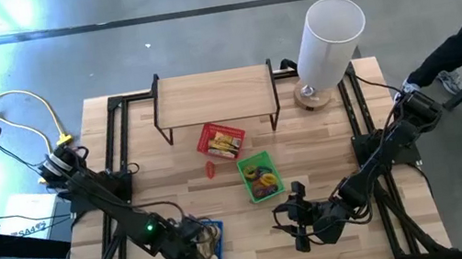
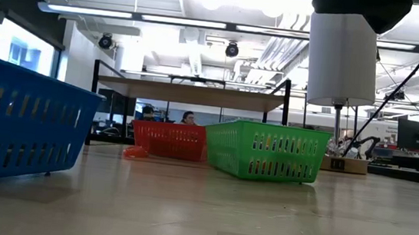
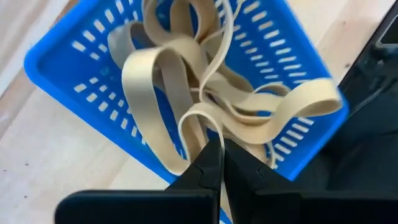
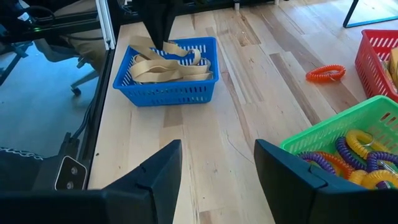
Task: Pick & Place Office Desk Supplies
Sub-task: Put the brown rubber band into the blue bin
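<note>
- The left gripper (image 3: 221,163) hangs over the blue slotted plastic basket (image 1: 213,234) at the near left of the wooden table (image 1: 326,142); its two dark fingers are pressed together, tips among the bands, and I cannot tell whether a band is pinched between them.
- The blue basket holds a loose tangle of pale tan flat rubber bands (image 3: 186,93), looped over one another; the right wrist view shows the same bands (image 4: 163,65) heaped inside it, with the left arm's dark fingers coming down into them.
- The right gripper (image 4: 217,168) waits above bare wood at the near middle-right of the table, jaws apart with nothing between them, pointing toward the blue basket.
- The green slotted plastic basket (image 1: 249,169) sits just beyond the right gripper, near the table's middle; it holds coiled purple, orange and yellow loops (image 4: 354,155).
- The red slotted plastic basket (image 1: 206,135) stands farther back, just left of the green one, holding small yellow rectangular blocks (image 1: 224,142).
- A single orange coiled loop (image 4: 325,73) lies on the table just beside the red basket's near left corner.
- A low wooden shelf on a black frame (image 1: 214,93) stands along the far edge.
- A tall white cylinder (image 1: 327,40) on a round wooden base stands at the far right corner.
</note>
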`<state>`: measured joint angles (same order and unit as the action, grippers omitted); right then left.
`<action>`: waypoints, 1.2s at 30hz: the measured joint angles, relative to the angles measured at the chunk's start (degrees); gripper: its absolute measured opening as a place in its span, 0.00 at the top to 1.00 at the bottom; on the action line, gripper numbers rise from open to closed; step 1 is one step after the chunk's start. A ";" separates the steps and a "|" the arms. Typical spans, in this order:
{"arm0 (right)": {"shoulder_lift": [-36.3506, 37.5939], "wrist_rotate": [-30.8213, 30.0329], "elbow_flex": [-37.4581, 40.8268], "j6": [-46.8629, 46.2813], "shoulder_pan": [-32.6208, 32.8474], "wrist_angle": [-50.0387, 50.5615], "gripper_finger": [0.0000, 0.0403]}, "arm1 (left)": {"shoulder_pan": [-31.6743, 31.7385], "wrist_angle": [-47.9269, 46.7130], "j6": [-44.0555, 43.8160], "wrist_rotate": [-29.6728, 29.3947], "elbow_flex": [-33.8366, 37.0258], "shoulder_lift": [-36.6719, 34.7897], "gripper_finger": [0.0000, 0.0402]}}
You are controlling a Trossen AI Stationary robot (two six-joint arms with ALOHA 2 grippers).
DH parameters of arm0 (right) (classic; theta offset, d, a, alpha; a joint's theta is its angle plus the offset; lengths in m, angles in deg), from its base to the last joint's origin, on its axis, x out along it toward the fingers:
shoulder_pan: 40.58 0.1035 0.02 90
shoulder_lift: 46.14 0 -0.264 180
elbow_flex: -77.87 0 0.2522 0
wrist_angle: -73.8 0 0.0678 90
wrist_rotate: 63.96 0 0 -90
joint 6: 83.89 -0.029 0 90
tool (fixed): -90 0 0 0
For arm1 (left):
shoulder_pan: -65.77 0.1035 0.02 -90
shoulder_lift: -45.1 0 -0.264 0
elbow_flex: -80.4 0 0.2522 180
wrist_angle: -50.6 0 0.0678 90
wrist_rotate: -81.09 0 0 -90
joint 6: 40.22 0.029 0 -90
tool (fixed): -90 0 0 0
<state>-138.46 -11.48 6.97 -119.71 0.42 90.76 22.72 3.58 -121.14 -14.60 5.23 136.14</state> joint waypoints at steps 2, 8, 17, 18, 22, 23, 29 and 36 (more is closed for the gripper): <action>0.00 0.00 0.00 0.00 0.00 0.00 0.53 | 0.24 0.02 0.94 0.19 0.03 0.49 1.00; 0.00 0.02 0.00 0.00 0.00 -0.02 0.53 | 0.97 0.12 3.56 -0.50 0.03 0.51 1.00; 0.00 0.01 0.00 0.02 0.00 -0.02 0.53 | 1.27 0.31 10.29 -3.70 0.03 0.51 0.95; 0.00 0.01 0.00 0.02 0.00 -0.02 0.53 | 1.47 0.32 11.05 -4.02 0.03 0.51 0.93; 0.00 0.00 0.00 0.02 0.00 -0.02 0.53 | 2.19 0.31 11.55 -4.14 0.03 0.51 0.84; 0.00 0.01 -0.01 0.02 0.00 -0.02 0.53 | 2.19 0.31 11.55 -4.16 0.03 0.51 0.82; 0.00 0.01 -0.01 0.05 0.00 -0.01 0.53 | 2.64 0.31 16.93 -4.14 -0.04 -0.11 0.73; 0.00 0.00 0.00 0.05 0.00 0.00 0.53 | 3.68 0.10 23.75 -4.76 -0.13 -2.12 0.73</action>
<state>-138.46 -11.48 6.96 -119.66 0.42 90.76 26.39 3.67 -97.39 -19.36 5.11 134.02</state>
